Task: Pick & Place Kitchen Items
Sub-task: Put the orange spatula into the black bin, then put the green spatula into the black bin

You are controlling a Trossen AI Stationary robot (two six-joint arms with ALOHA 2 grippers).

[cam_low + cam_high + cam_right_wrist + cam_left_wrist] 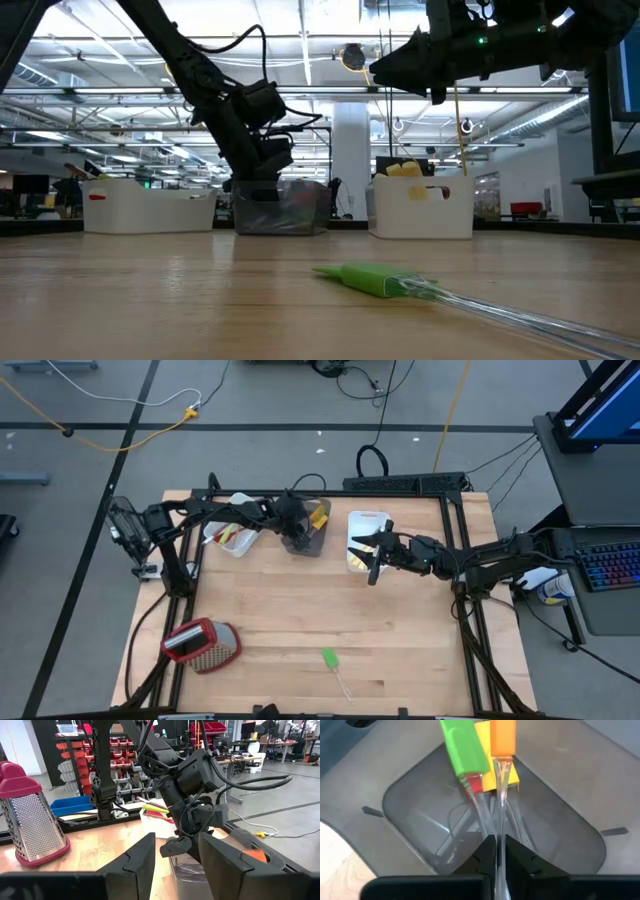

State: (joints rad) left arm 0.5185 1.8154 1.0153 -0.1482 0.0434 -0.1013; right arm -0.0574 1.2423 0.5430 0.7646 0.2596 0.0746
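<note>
Pale wooden table seen from above, with two dark robot arms reaching over its far half. The left gripper sits over a dark translucent tub near the table's 12 o'clock edge. Its wrist camera shows the fingers pinched tight on the clear thin handle of an orange spatula, which stands in the tub alongside a green spatula, a yellow spatula and a red one.

The right gripper hovers at about 1 o'clock, beside a white tub holding yellow items. Its fingers are spread apart with nothing between them, as the right wrist camera shows.

A second white tub sits at about 11 o'clock, just left of the dark tub, holding a few utensils, red and yellow-green among them.

A lone green spatula with a clear handle lies flat on the wood at about 6 o'clock, well apart from both grippers. A metal grater with a red top stands upright at about 7 o'clock.
</note>
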